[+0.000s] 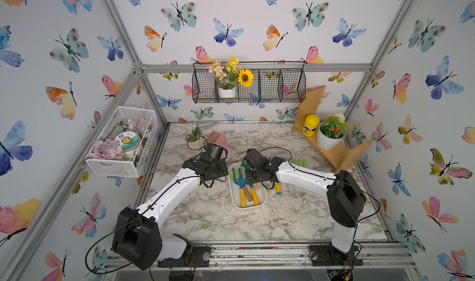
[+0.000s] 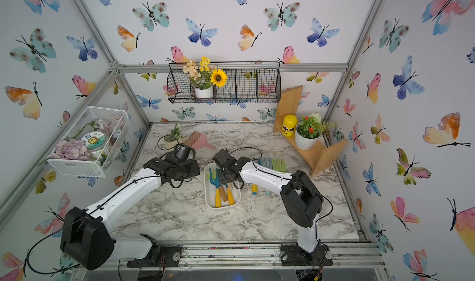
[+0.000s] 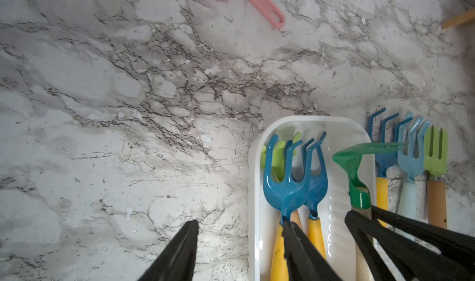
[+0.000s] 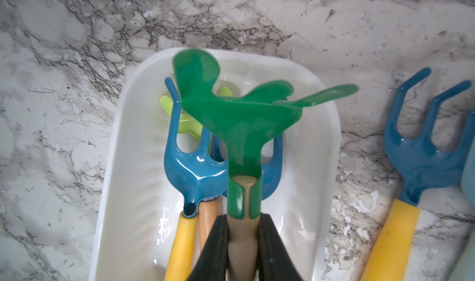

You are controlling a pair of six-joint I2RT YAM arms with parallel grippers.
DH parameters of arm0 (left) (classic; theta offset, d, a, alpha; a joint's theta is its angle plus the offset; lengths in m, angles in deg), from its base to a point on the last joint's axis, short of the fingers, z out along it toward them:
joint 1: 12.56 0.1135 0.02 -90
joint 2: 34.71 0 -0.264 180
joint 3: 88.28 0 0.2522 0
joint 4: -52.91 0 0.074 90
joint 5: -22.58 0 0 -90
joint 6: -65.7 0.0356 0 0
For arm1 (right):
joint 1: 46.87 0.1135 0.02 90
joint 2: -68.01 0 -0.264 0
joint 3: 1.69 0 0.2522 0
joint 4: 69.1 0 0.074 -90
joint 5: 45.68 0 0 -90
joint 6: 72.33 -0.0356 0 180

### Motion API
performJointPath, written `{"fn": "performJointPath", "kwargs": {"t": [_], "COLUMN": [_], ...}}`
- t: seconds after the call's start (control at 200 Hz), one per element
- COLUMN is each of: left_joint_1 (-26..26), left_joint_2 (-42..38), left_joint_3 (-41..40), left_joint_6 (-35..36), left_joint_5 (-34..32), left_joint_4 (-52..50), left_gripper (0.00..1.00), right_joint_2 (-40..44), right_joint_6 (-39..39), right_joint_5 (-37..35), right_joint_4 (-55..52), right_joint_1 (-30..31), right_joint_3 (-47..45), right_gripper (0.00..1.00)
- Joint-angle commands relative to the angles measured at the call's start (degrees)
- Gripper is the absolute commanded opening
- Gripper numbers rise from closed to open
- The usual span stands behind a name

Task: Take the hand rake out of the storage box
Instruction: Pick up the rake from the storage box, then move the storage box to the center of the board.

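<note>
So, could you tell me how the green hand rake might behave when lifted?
Probably stiff: the green hand rake keeps its shape. Held by the right tool on a smooth round handle, it may swivel. Its prongs could snag the blue rake.

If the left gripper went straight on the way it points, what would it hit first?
Probably the storage box rim, which lies between the left gripper's open jaws; one finger is over a blue hand rake's handle. Depth unclear.

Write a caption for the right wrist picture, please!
Right tool shut on the green hand rake, held over the white storage box.
</note>
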Motion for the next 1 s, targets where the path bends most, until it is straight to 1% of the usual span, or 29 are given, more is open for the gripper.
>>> {"fn": "performJointPath", "kwargs": {"t": [0.0,0.21,0.33,0.416,0.476,0.606,0.651,0.851,0.996], "left_joint_1": [-2.2,-4.6,-6.4,-7.3,-7.4,-7.4,-7.3,-7.1,-5.7], "left_joint_2": [2.0,4.5,6.6,8.3,9.2,10.4,10.9,11.6,10.9], "left_joint_3": [0.3,-2.0,-3.1,-3.4,-3.6,-4.0,-3.9,-4.8,-5.8], "left_joint_6": [-0.7,-1.9,-1.9,-1.9,-2.1,-2.7,-2.6,-2.1,-1.5], "left_joint_5": [-3.8,-3.9,-3.2,-3.0,-3.3,-4.5,-4.7,-5.8,-5.6], "left_joint_4": [-1.3,0.8,2.3,2.8,3.0,3.1,2.9,2.9,3.0], "left_gripper": [0.58,0.56,0.53,0.5,0.48,0.39,0.38,0.29,0.23], "right_joint_2": [3.5,8.6,11.0,11.6,11.6,11.4,11.0,8.7,7.6], "right_joint_6": [0.3,1.7,2.2,2.6,2.7,2.9,3.0,3.1,2.8], "right_joint_5": [-2.4,-3.3,-2.4,-2.2,-2.3,-2.8,-2.7,-2.1,-1.2], "right_joint_4": [-0.2,-0.8,0.2,0.2,0.0,0.0,0.0,-1.2,-1.3], "right_joint_1": [-2.0,-6.2,-9.2,-10.3,-10.6,-10.9,-10.9,-10.9,-10.8], "right_joint_3": [-0.7,-5.3,-9.4,-11.0,-11.9,-13.2,-13.5,-11.5,-10.0], "right_gripper": [0.19,0.19,0.19,0.19,0.19,0.19,0.19,0.18,0.18]}}
